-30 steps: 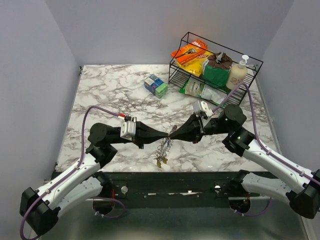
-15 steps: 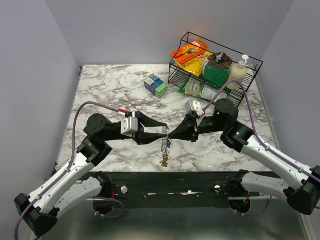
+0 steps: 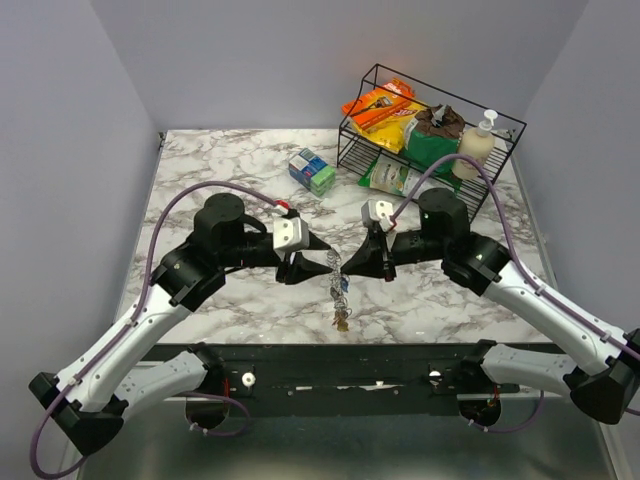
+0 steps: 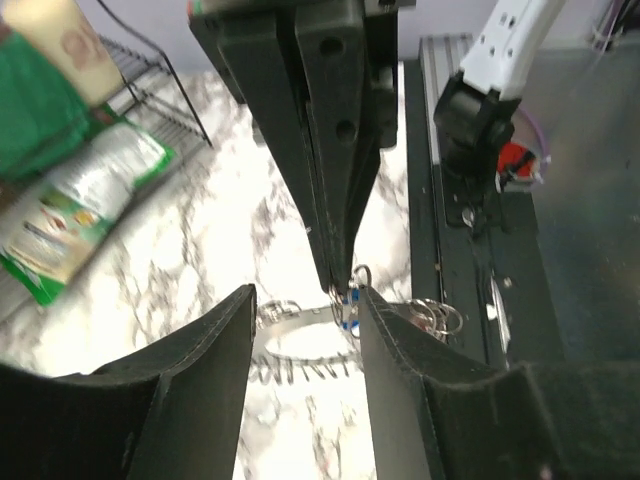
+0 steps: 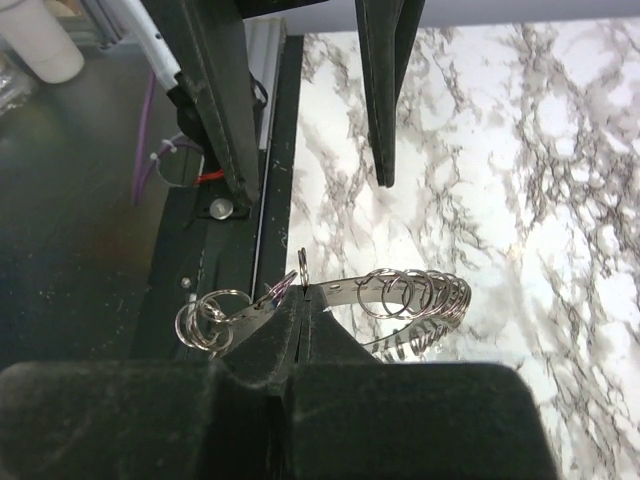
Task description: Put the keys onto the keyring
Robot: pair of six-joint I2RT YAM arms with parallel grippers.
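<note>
The keyring [image 5: 415, 292], a silvery band loop strung with several small split rings, hangs over the marble from my right gripper [image 5: 300, 296], which is shut on its band. In the top view the keyring [image 3: 337, 283] dangles between the two grippers, with keys [image 3: 342, 319] hanging below it. A blue key head [image 4: 348, 302] shows beside the right gripper's tips. My left gripper [image 4: 305, 300] is open; its fingers [image 4: 200, 380] straddle the keyring [image 4: 300, 340] without gripping it. From above, the left gripper [image 3: 318, 262] faces the right gripper [image 3: 347, 268].
A black wire rack [image 3: 372, 150] at the back right holds snack packets and a soap bottle [image 3: 475, 145]. A small blue-green box [image 3: 313, 170] lies left of it. A black rail [image 3: 340, 352] runs along the table's near edge.
My left gripper has opened and let go of the keyring, which now hangs from the right gripper alone. Both arms have shifted farther from the near edge.
</note>
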